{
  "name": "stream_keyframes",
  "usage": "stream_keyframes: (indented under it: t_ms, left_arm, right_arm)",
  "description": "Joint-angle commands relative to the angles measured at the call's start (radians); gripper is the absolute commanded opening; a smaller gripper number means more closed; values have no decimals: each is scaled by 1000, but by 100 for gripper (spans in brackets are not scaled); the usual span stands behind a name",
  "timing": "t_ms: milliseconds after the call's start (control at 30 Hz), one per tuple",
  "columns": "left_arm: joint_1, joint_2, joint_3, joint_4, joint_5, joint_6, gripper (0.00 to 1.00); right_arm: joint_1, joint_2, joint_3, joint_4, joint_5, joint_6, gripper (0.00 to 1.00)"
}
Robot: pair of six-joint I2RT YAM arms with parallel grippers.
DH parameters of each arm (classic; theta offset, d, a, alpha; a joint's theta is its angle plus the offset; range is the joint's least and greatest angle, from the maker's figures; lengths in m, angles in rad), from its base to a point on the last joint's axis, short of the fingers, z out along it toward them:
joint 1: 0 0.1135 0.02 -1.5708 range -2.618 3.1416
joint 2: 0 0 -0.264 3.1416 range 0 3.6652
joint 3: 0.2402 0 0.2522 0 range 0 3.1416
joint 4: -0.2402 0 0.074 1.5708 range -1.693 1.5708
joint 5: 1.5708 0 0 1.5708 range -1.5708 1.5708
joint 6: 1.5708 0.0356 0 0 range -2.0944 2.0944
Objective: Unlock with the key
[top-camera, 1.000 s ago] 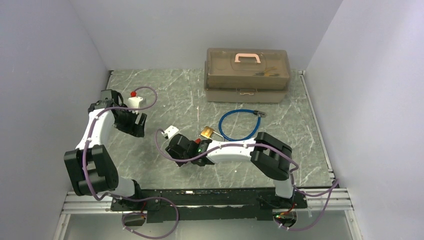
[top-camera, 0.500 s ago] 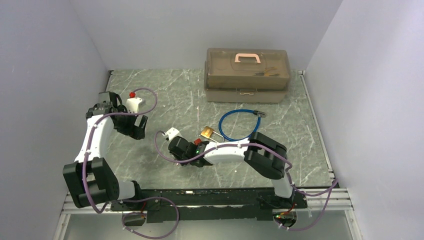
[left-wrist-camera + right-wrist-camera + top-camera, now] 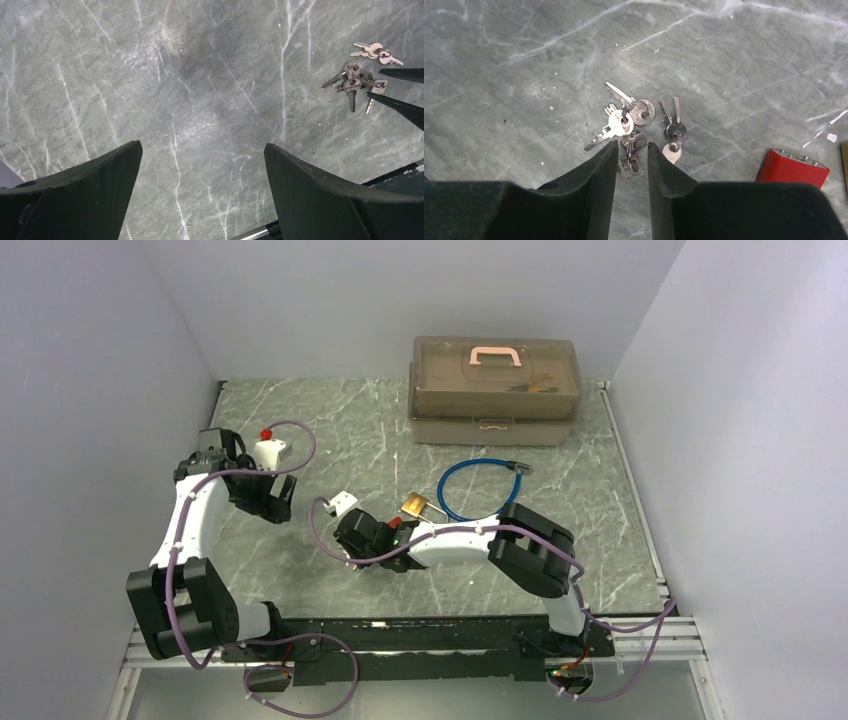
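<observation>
The right gripper [image 3: 631, 146] stands low over a bunch of keys [image 3: 626, 120] lying on the marble table [image 3: 524, 60] near its middle. Its jaws are drawn narrow about one key of the bunch, and whether they already pinch it cannot be told. The left gripper [image 3: 202, 150] hovers over bare table to the left, jaws wide apart and holding nothing. A brass padlock [image 3: 415, 505] lies beside a blue cable [image 3: 480, 490] just right of the keys and a little farther back, with a red lock [image 3: 793, 167] close by. To lift well, the grip likely needs to take a single key by its head, blade left free, so its loose neighbours hang clear.
</observation>
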Motion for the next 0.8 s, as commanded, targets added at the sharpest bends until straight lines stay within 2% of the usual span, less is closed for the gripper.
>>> stream_keyframes:
  t_ms: [0,233,333,467,600,767]
  left_arm:
    - [4,-18,-5,16,8,8,99]
    - [5,-17,-11,14,9,15,99]
    - [5,-17,-15,12,9,20,100]
    - [5,-18,-20,11,7,27,99]
    - [4,-14,-19,13,3,29,99]
    - [5,-13,-13,17,-6,30,99]
  right_arm:
    - [-3,-17,15,51,-18,-14,32]
    - [-8,11,43,46,-27,-30,33]
    - [-11,21,68,41,-20,-42,43]
    - [-13,38,98,38,-28,-58,48]
    - [-15,55,120,34,-38,-65,49]
    - [-18,77,134,21,-43,-62,43]
